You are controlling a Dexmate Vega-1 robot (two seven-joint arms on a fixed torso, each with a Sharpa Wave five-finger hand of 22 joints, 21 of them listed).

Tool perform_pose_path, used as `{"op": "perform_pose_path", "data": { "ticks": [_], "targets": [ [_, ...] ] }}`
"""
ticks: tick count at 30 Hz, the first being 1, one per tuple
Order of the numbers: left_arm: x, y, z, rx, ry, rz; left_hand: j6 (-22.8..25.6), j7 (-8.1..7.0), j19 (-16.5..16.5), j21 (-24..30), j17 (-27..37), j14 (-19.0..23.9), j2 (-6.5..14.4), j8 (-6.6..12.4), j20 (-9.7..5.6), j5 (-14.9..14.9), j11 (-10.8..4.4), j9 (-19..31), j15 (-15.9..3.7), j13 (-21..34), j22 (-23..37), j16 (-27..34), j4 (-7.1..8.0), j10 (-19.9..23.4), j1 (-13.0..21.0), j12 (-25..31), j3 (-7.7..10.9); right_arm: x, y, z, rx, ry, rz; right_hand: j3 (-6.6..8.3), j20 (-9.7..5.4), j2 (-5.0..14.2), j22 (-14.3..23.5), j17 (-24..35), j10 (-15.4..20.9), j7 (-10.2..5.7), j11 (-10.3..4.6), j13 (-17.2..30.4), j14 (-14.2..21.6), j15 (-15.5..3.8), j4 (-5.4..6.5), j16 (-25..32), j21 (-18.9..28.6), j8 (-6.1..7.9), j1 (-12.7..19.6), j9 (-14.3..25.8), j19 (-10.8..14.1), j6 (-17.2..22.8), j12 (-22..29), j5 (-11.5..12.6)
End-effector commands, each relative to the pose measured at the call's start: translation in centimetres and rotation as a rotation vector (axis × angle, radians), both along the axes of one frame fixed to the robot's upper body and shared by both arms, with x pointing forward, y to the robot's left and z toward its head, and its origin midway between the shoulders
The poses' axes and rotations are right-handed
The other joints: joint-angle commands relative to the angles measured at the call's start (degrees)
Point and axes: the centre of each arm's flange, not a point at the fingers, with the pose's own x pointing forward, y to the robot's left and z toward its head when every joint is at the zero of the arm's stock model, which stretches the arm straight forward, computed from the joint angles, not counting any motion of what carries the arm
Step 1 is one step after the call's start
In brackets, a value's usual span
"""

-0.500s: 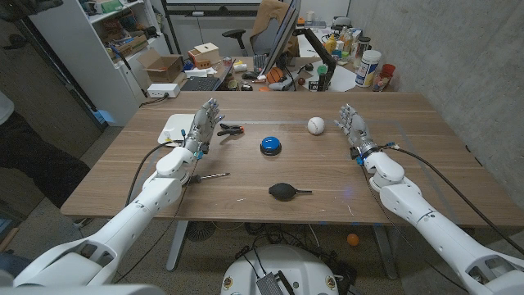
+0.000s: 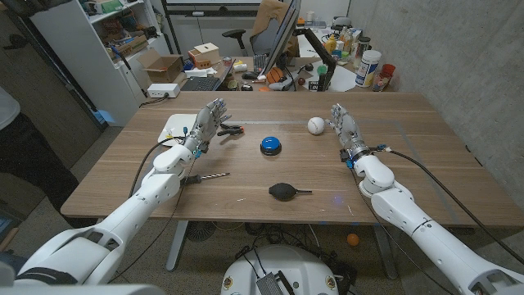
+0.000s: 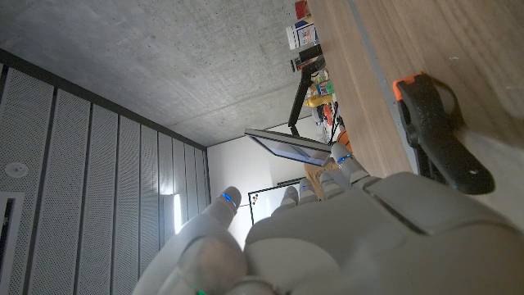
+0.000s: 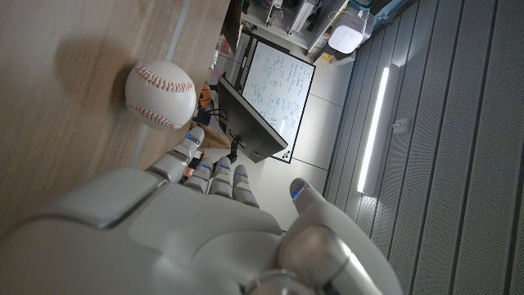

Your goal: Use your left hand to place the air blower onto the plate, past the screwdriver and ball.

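So the air blower (image 2: 284, 191) is sitting on the counter (image 2: 426, 156) near the front edge, roughly in the middle, black bulb with its thin nozzle pointing toward the robot's right. Long axis runs pretty much side to side along the front edge.

The left hand (image 2: 205, 124) is up at the far left, fingers spread and holding nothing, hovering right over the white plate (image 2: 173, 125) next to a black clamp with orange tips (image 2: 232, 129). So the blower lies toward the robot and off to the hand's right, well apart from it. The screwdriver (image 2: 203, 175) lies between them, closer to the left forearm.

The right hand (image 2: 344, 124) is also open-fingered and empty, just beside the baseball (image 2: 316, 124). Blue button (image 2: 271, 145) sits mid-counter.

My guess: the left hand needs to pull back and cross over the screwdriver to reach the bulb.
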Motion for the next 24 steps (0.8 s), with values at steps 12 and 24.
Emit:
{"op": "perform_pose_path", "data": {
  "ticks": [12,24],
  "targets": [
    [-1.7,-1.7,2.3,0.149,-0.051,-0.042,-5.39,-0.13,-4.0,0.19,0.13,-5.21,6.68,0.54,0.58,0.44,-0.3,0.28,0.16,0.09,0.12,0.83,-0.18,-5.12,0.03,0.59,0.18,1.4,-0.8,5.2,-0.083,-0.048,0.037,0.02,-1.98,1.97,0.19,-0.06,5.82,-0.15,1.0,0.1,3.85,-1.55,-0.14,1.15,1.15,1.64,-0.1,0.37,3.49,6.2,1.63,0.44],
    [-5.2,-4.4,5.5,0.351,-0.159,-0.097,-3.29,-0.65,-2.82,0.14,-0.03,-2.51,6.23,1.0,1.56,0.6,-0.69,0.27,0.26,0.05,0.0,1.42,-0.74,-2.74,0.57,1.26,0.27,1.5,-1.2,4.6,-0.068,-0.046,0.038,-0.09,-1.96,1.82,0.19,-0.06,5.81,-0.13,0.92,0.1,3.92,-1.51,-0.14,0.98,1.04,1.37,-0.16,0.37,3.57,6.19,1.4,0.46]
  ]
}}
